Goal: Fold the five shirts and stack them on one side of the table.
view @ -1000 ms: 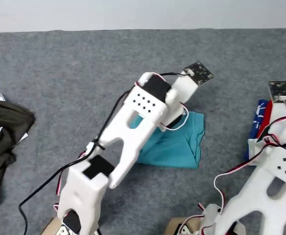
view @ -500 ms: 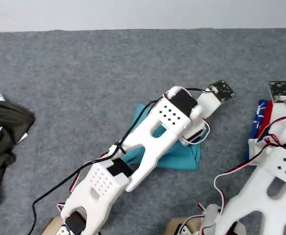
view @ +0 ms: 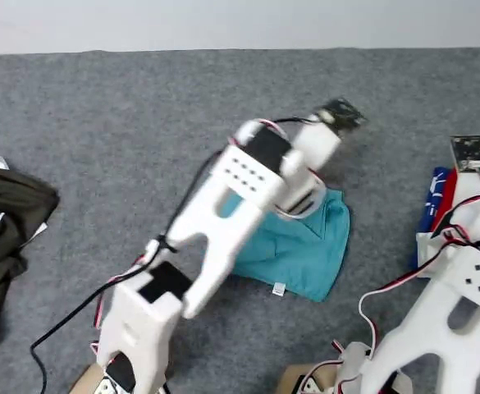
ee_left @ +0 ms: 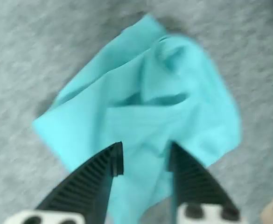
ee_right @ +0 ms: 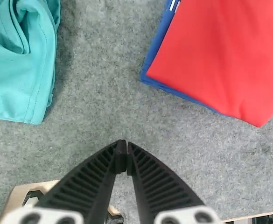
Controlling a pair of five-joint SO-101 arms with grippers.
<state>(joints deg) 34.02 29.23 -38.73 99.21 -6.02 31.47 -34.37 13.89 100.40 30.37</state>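
The left gripper (ee_left: 143, 153) hangs just above the teal shirt (ee_left: 173, 93), its jaws parted by a narrow gap with nothing pinched between them. The shirt lies crumpled on the grey tabletop (view: 141, 123), roughly in the middle and a little toward the right arm's side. It is bunched into a loose, uneven shape with one corner poking out, several overlapping layers and soft ridges across the top. In the high view a small white tag (view: 279, 289) shows at its near edge.

This looks like thin knit cloth: light, limp and easy to crease. It will likely sag from any single pinch point and drag on the fuzzy surface instead of sliding cleanly. A hold on a hem or a free corner, catching only the layer meant to move, seems the safest bet. A bite into the bunched middle would probably lift several layers at once.

The right gripper (ee_right: 125, 145) is closed on nothing and sits over bare tabletop, between the teal shirt and a folded red shirt (ee_right: 220, 56) resting on a blue shirt (ee_right: 155, 46) at the right side. A dark shirt (view: 10, 217) lies rumpled at the far left edge, well apart from the others.
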